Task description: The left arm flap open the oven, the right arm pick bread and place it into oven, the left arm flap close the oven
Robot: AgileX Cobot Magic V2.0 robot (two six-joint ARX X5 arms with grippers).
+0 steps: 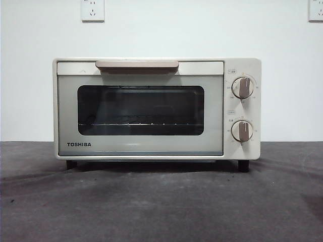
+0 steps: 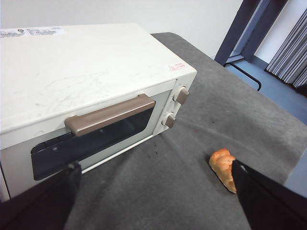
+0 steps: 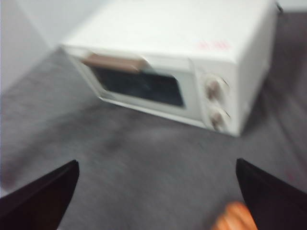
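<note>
The cream-white TOSHIBA oven (image 1: pixel 156 108) stands on the grey cloth with its glass door shut and its beige handle (image 1: pixel 137 65) at the top. It also shows in the left wrist view (image 2: pixel 81 76) and, blurred, in the right wrist view (image 3: pixel 182 52). The golden-brown bread (image 2: pixel 223 167) lies on the cloth in front of the oven's knob side; its edge shows in the right wrist view (image 3: pixel 235 216). My left gripper (image 2: pixel 156 191) is open and empty above the cloth before the door. My right gripper (image 3: pixel 156 191) is open and empty above the bread's side. Neither gripper shows in the front view.
The grey cloth (image 1: pixel 161 201) covers the table in front of the oven. A white wall with two sockets (image 1: pixel 92 10) stands behind. The table's edge and a dark door frame (image 2: pixel 244 28) lie beyond the oven's knob side.
</note>
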